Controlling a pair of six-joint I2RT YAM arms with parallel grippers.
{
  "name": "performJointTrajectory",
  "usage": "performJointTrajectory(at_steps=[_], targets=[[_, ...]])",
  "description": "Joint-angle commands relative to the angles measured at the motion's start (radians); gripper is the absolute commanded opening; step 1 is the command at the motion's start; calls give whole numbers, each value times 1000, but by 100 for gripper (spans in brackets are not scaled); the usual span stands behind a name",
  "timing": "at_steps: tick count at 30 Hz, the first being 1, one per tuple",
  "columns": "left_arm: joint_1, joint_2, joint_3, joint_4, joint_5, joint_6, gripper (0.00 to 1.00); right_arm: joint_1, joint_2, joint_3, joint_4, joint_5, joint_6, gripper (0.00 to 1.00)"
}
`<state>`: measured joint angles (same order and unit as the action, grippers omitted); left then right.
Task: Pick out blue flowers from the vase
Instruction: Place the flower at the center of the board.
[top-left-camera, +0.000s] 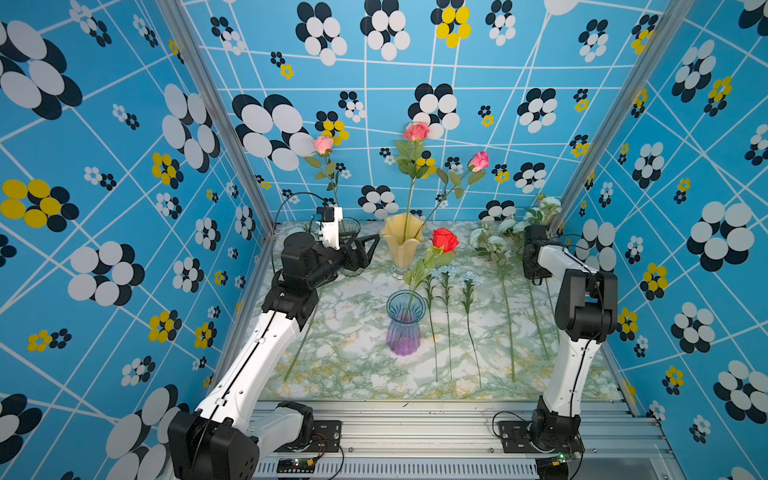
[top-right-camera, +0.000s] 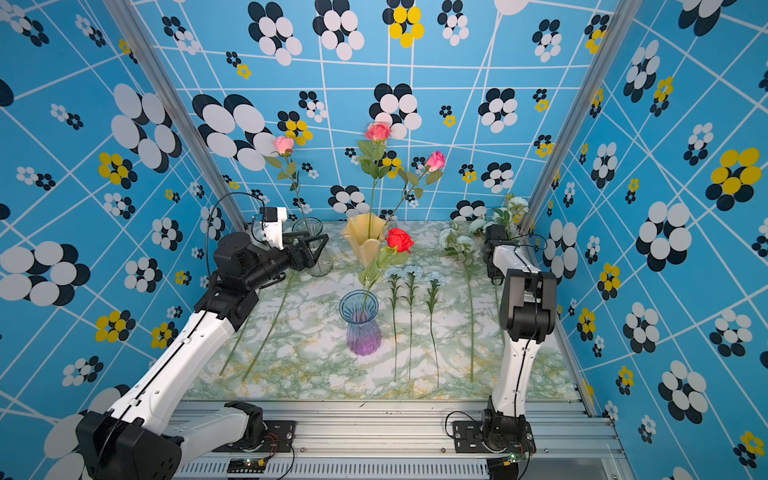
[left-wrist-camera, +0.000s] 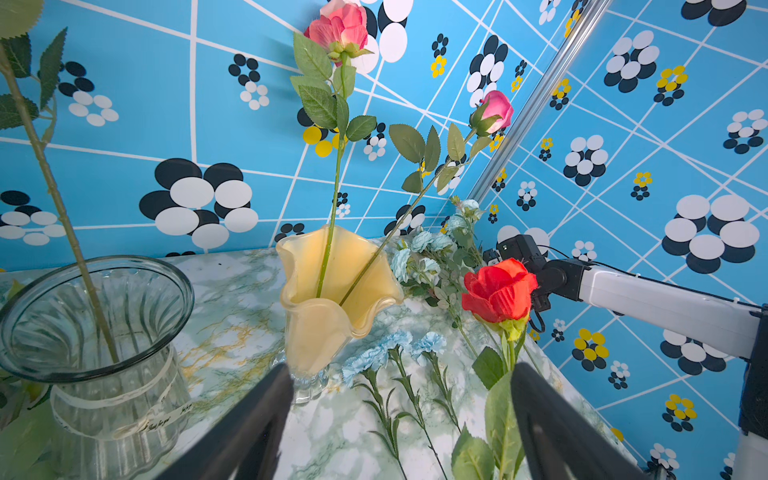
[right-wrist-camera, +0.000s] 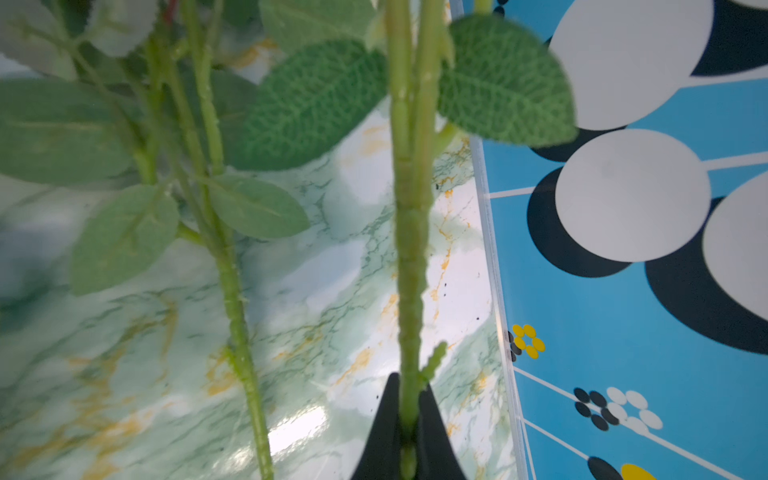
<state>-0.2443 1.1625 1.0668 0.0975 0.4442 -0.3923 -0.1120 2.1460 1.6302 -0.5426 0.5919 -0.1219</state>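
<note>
Left gripper (top-left-camera: 372, 246): positioned at table's 10 o'clock, jaws spread wide, nothing held. Tips aimed at yellow vase (top-left-camera: 401, 245), clear vase (top-left-camera: 349, 226) just beside.
Three blue carnations (top-left-camera: 446, 272): laid flat at 3 o'clock of purple vase (top-left-camera: 402, 328).
Right gripper (right-wrist-camera: 409, 386): positioned at 2 o'clock, jaws pinched shut on stem (right-wrist-camera: 409, 249) of blue peony spray (top-left-camera: 544, 205). Second spray (top-left-camera: 492, 243) laid at its 9 o'clock on tabletop (top-left-camera: 353, 353).

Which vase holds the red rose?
The blue-and-purple glass vase, nearest the robot's base. The yellow vase holds two pink roses; the clear vase one.
</note>
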Motion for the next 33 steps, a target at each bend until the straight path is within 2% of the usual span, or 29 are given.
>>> performJointTrajectory(at_steps=[1,17,18,25,28,33], targets=[[1,1,-9,-3,-6,20,85,-12,16,45,-11,10,-17,0],[0,15,-8,-2,-4,21,85,-17,203,129,-89,6,-36,0],[1,15,-7,-3,-5,20,85,-17,201,129,-90,5,-36,2],[3,13,-6,-8,-4,21,85,-16,128,123,-115,-37,3,40],[5,12,-7,-10,-5,22,85,-7,55,107,-105,-41,28,47],[7,8,-7,-22,-17,29,85,21,-120,32,-55,-47,64,53]])
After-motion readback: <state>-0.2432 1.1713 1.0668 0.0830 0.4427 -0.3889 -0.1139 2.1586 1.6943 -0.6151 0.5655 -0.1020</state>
